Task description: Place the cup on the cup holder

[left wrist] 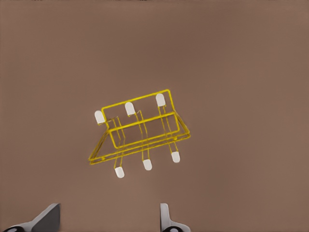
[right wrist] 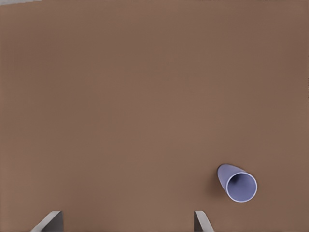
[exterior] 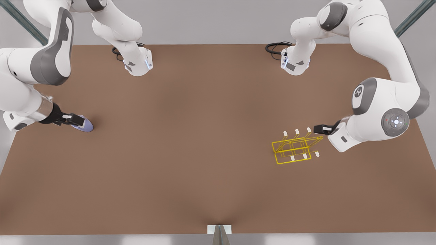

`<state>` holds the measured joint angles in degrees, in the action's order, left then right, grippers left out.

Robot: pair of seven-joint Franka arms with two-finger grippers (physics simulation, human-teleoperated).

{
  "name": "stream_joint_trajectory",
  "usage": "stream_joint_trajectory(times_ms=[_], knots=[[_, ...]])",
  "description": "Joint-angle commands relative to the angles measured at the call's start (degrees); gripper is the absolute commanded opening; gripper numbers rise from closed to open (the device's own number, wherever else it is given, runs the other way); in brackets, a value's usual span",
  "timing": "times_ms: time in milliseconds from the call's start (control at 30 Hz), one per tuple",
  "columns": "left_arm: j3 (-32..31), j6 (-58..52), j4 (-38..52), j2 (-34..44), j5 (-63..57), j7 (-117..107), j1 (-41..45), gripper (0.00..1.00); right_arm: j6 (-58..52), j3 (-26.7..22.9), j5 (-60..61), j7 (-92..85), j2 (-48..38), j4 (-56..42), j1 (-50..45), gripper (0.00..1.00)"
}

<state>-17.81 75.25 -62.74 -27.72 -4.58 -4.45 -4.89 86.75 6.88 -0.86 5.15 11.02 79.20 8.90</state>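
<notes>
Brown bench (exterior: 204, 153) with two Franka arms. The cup holder (exterior: 295, 149), a yellow wire frame carrying six white-tipped prongs in two rows, stands on the bench toward the front view's right. The left gripper (exterior: 318, 129) hangs just beside the cup holder's upper right corner; in the left wrist view its fingers (left wrist: 48, 217) stand apart with bare bench between them, and the cup holder (left wrist: 140, 133) lies ahead of them, not touched. The cup (exterior: 85, 125), pale lavender-blue, is well apart from the cup holder, at the far side of the bench on the front view's left. The right gripper (exterior: 77, 119) is over it there. In the right wrist view the cup (right wrist: 237, 183) shows its open mouth, tilted, and lies off to one side of the spread fingers (right wrist: 202, 221), outside the gap between them.
</notes>
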Motion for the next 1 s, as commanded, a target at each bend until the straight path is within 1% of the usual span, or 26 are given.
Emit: stream_joint_trajectory(times_ms=[0,100,233,333,433,467,500,533,567,600,633,700,733,767,833,867,900,967], knots=[[-0.03,2.54,0.16,-0.23,-0.43,-3.02,0.05,1.00,2.90,-0.03,0.16,0.83,0.49,-0.09,0.85,1.00],[-0.38,1.92,-0.46,0.30,-0.34,-2.31,-0.21,1.00,3.07,0.06,-0.37,0.56,1.72,-0.09,0.33,1.00],[-0.39,1.31,-0.63,-0.14,-0.51,-2.93,0.06,1.00,4.56,0.24,-0.63,0.56,6.91,0.61,-0.11,1.00],[-0.39,0.87,-0.72,-0.14,-0.08,-2.84,-0.47,1.00,6.06,0.24,-0.63,1.71,9.02,0.87,-1.08,1.00],[-0.39,0.51,-1.34,-0.05,0.19,-3.02,-0.47,1.00,5.27,0.24,-0.72,1.44,9.37,0.96,-1.61,1.00],[-0.39,0.43,-2.21,0.03,0.19,-3.19,-0.47,1.00,3.07,0.15,-0.81,0.56,9.19,0.96,-1.08,1.00],[-0.39,-0.10,-2.30,0.03,-0.07,-3.19,-0.47,1.00,10.00,0.24,-0.89,1.18,7.01,6.83,-0.82,1.00],[-0.30,-0.10,-2.30,-0.05,-0.25,-3.10,-0.47,1.00,15.98,0.24,-0.81,0.74,1.82,15.54,-0.47,1.00],[-0.39,-0.19,-2.30,-0.05,-0.25,-3.28,-0.39,1.00,17.05,0.24,-0.63,0.65,-1.79,20.47,-0.20,1.00],[-0.30,-0.19,-2.30,-0.14,-0.25,-3.63,-0.21,1.00,15.99,0.24,-0.63,0.83,-2.32,21.17,0.94,1.00],[-0.30,-0.19,-2.30,-0.14,-0.34,-3.72,-0.12,1.00,18.80,0.32,-0.63,0.56,-2.85,23.54,1.20,1.00],[-0.30,-0.19,-2.39,-0.14,-0.34,-3.72,0.05,1.00,20.47,0.59,-2.12,0.39,-1.18,23.99,0.59,1.00],[-0.30,-0.19,-2.39,-0.14,-0.34,-3.89,0.05,1.00,26.44,1.55,-2.13,1.27,-2.49,28.37,0.94,1.00],[-0.30,-0.19,-2.39,-0.14,-0.34,-4.86,0.14,1.00,26.28,2.96,-2.13,0.65,-4.60,31.37,1.82,1.00],[-0.39,-0.19,-2.39,-0.14,-0.34,-4.95,0.05,1.00,32.08,4.02,-2.13,2.50,-9.53,38.05,2.43,1.00],[-0.39,-0.19,-2.39,-0.14,-0.25,-4.86,-0.03,1.00,30.41,4.10,-2.13,1.71,-8.83,37.61,3.23,1.00],[-0.30,-0.19,-2.39,-0.14,-0.25,-4.95,0.05,1.00,31.28,4.19,-2.13,1.71,-9.00,38.14,3.05,1.00],[-0.30,-0.28,-2.56,-0.14,-0.34,-5.30,0.14,1.00,35.68,4.28,-2.30,1.01,-9.35,41.30,4.19,1.00]])
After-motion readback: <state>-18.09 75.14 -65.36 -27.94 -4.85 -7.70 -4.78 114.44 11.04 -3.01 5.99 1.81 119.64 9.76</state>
